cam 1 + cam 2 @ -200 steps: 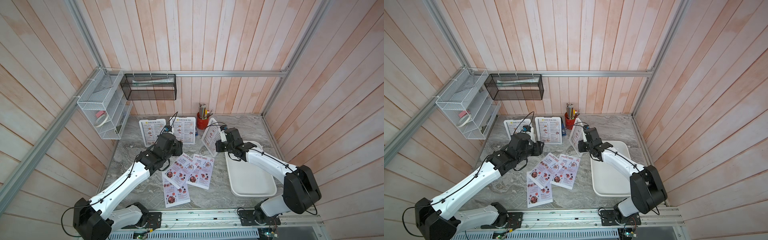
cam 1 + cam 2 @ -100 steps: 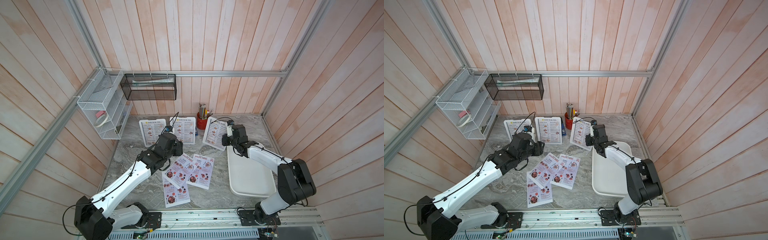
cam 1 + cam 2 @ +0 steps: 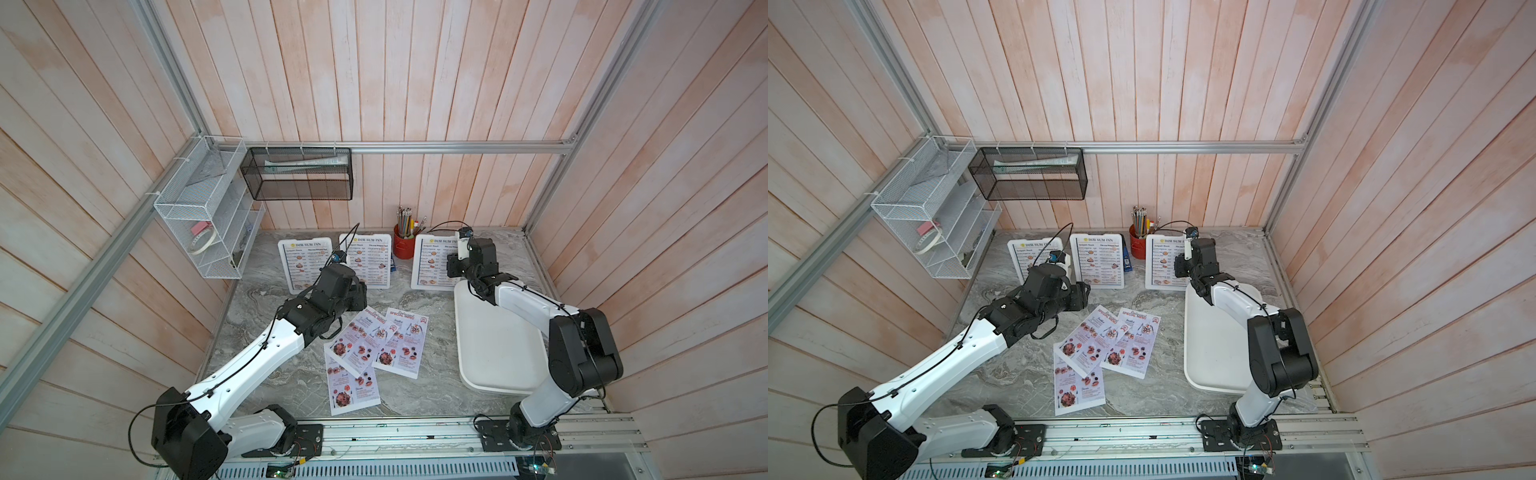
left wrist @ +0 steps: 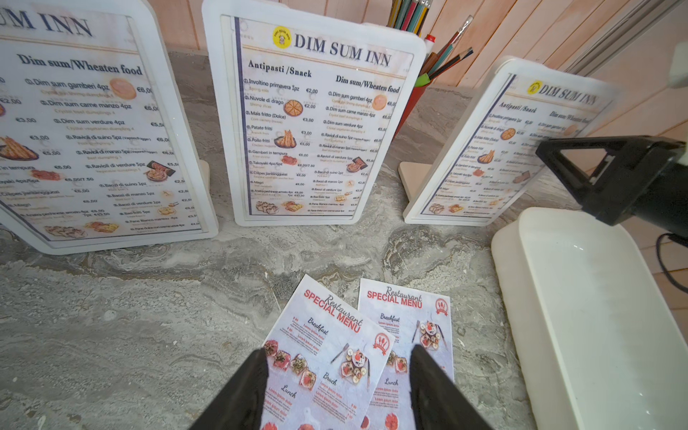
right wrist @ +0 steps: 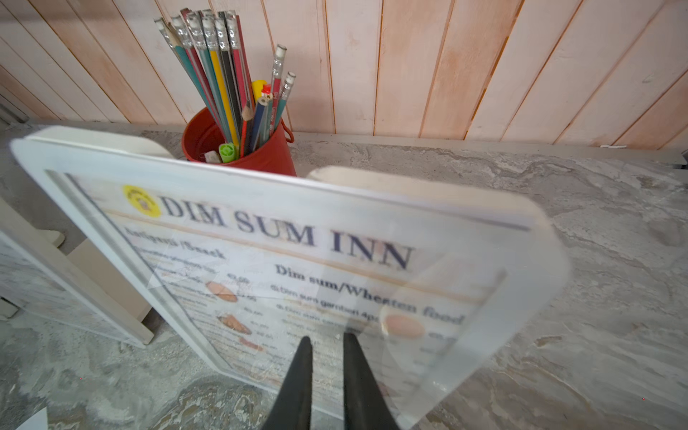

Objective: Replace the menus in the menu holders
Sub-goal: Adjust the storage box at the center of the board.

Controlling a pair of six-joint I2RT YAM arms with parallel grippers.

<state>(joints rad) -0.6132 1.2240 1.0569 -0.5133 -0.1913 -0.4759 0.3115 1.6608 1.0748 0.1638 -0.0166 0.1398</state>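
Menu holders [image 4: 212, 93]: 3 white plastic slanted frames w/ rounded corners, in a row at the back of the grey marbled desk [image 3: 257, 332], each w/ a black-headed DIM SUM INN paper menu [image 4: 309, 123] inside. R hand [image 5: 324, 337] is right at the front face of the rightmost holder [image 5: 93, 158], fingers a narrow gap apart, nothing visibly pinched. That frame's long axis is upright, leaning back, so the sheet prob exits via the top edge; R arm is nearer. L hand [image 4: 338, 350] hovers wide + empty over 3 red-headed SPECIAL MENU sheets [image 3: 374, 345] fanned flat mid-desk. White rectangular tray [image 3: 498, 332] beside them: nothing in it. Red metal cup [image 3: 403, 247] btw holders holds pencils.
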